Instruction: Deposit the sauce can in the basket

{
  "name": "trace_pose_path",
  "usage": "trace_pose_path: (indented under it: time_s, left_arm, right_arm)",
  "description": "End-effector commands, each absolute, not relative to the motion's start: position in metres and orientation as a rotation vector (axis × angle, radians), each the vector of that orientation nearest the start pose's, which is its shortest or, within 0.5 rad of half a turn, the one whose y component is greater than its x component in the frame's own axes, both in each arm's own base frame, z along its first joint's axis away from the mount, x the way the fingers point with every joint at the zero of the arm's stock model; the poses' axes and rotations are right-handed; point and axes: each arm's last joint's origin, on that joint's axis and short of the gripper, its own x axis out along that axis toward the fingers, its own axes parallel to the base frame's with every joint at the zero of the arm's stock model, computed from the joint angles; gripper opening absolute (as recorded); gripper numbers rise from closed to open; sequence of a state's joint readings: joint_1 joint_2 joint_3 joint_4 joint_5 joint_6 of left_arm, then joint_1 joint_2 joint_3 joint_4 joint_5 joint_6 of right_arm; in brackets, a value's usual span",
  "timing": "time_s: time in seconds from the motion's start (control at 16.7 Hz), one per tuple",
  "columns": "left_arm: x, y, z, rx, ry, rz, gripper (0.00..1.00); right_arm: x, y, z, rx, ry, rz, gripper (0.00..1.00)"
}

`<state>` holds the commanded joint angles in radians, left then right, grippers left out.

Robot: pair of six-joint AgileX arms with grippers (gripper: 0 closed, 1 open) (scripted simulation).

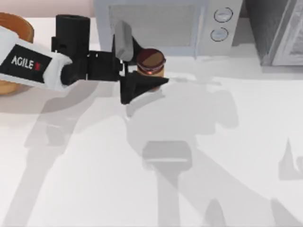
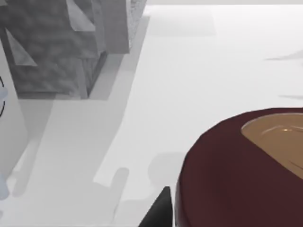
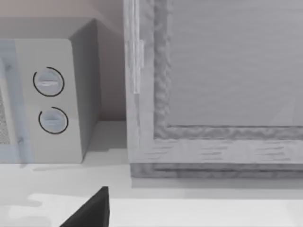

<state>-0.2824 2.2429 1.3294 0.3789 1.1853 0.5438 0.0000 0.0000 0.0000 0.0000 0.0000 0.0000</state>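
The sauce can (image 1: 150,63), with a dark brown top and an orange label, sits between the fingers of my left gripper (image 1: 142,64) near the back of the table, left of centre. The gripper is shut on it, one finger on the far side and one on the near side. The left wrist view has the can's dark red rim and tan lid (image 2: 246,170) very close. The basket (image 1: 12,26) stands at the far left edge, largely covered by my left arm. A dark part of my right gripper (image 3: 90,213) faces the back wall.
A grey microwave (image 1: 161,23) with two round knobs (image 1: 222,15) stands just behind the can. A grey box-like cabinet (image 1: 279,33) is at the back right. The white table (image 1: 213,142) spreads out in front, crossed by arm shadows.
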Motion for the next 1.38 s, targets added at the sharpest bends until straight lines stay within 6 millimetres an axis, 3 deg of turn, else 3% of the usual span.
trace_pose_path:
  time_s: [0.18,0.42,0.72,0.84,1.02,1.38]
  left_arm:
    - [0.448,-0.094,0.151,0.166,0.114,-1.439,0.00]
    - [0.457,0.010,0.206,0.171,0.095,-1.268,0.00]
    - [0.429,0.149,0.249,0.137,0.128,-0.990,0.00]
    - [0.411,0.191,0.258,0.115,0.147,-0.896,0.00]
    - [0.393,0.224,0.265,0.092,0.168,-0.813,0.00]
    - [0.391,0.228,0.264,0.088,0.172,-0.804,0.00]
  right_arm:
    - [0.106,-0.001,0.160,0.000,0.000,0.000,1.00]
    - [0.106,-0.001,0.160,0.000,0.000,0.000,1.00]
    - [0.106,-0.001,0.160,0.000,0.000,0.000,1.00]
    - [0.106,-0.001,0.160,0.000,0.000,0.000,1.00]
    - [0.106,-0.001,0.160,0.000,0.000,0.000,1.00]
    - [0.106,-0.001,0.160,0.000,0.000,0.000,1.00]
